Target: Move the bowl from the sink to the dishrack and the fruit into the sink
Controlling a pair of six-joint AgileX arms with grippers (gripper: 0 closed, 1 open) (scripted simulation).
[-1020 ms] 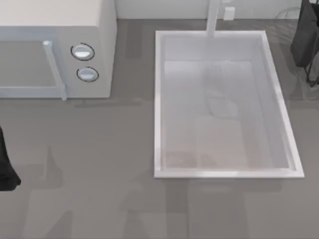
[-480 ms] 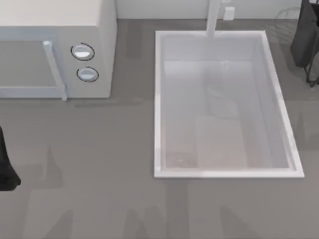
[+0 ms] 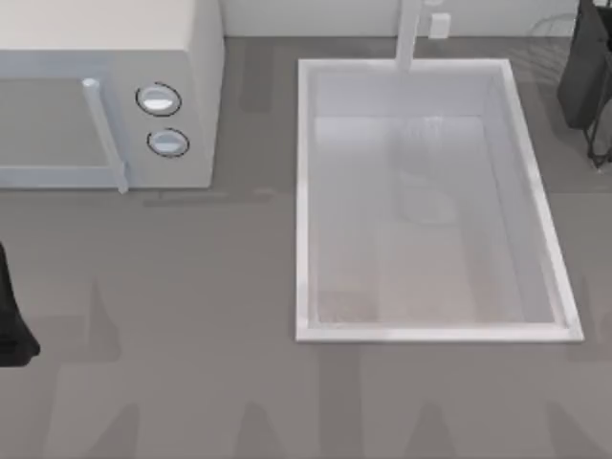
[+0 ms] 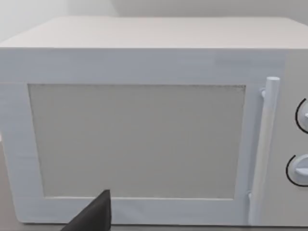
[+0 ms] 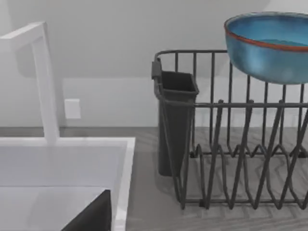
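The blue bowl [image 5: 269, 45] with its reddish-brown rim shows at the top of the dark-wire dishrack [image 5: 231, 144], level with its upper rail; whether it rests on the wires I cannot tell. The white sink [image 3: 301, 191] lies right of the table's centre with nothing in its basin, and its rim [image 5: 126, 163] runs beside the rack. The fruit is out of view. My right arm [image 3: 585, 67] is beyond the top view's right edge, facing the rack. My left arm [image 3: 8, 325] is parked at the left edge, and its fingertip [image 4: 94, 216] faces the microwave.
A white microwave [image 3: 105, 38] with two knobs fills the far left, its door [image 4: 139, 139] shut. The white faucet post [image 3: 409, 33] stands at the sink's far rim. A dark cutlery holder [image 5: 174, 120] hangs on the rack's left end. Grey counter [image 3: 191, 382] lies in front.
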